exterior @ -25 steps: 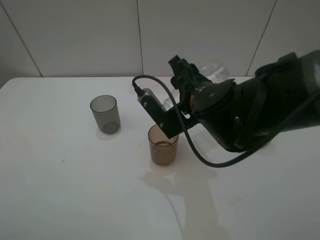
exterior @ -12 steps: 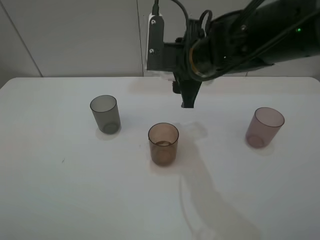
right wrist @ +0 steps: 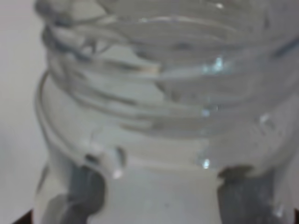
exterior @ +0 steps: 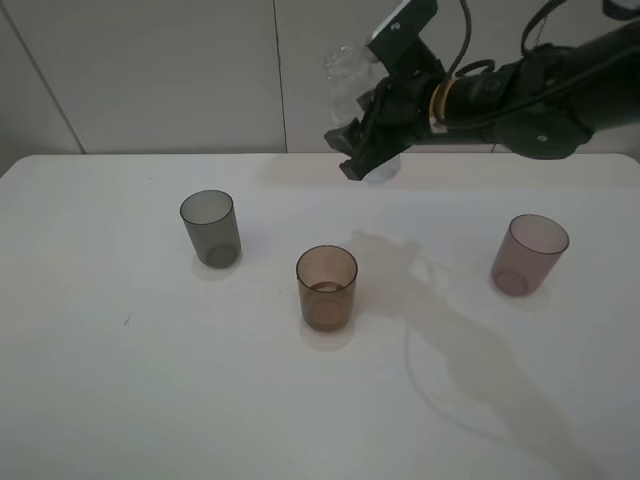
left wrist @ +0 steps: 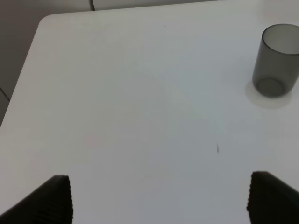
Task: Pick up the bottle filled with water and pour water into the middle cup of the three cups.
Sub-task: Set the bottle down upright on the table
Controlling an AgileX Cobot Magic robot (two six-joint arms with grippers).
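White desk (exterior: 150,400), glossy; tiny dark speck (exterior: 126,321) toward 8 o'clock; faint curved streak (exterior: 415,375) toward 5 o'clock; pale panelled wall (exterior: 150,70) at 12.

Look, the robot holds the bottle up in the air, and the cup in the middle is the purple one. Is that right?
Not quite. The middle cup is the amber-brown one. The purple cup stands at the right end of the row, as the exterior high view shows. The right gripper does hold the bottle up in the air.
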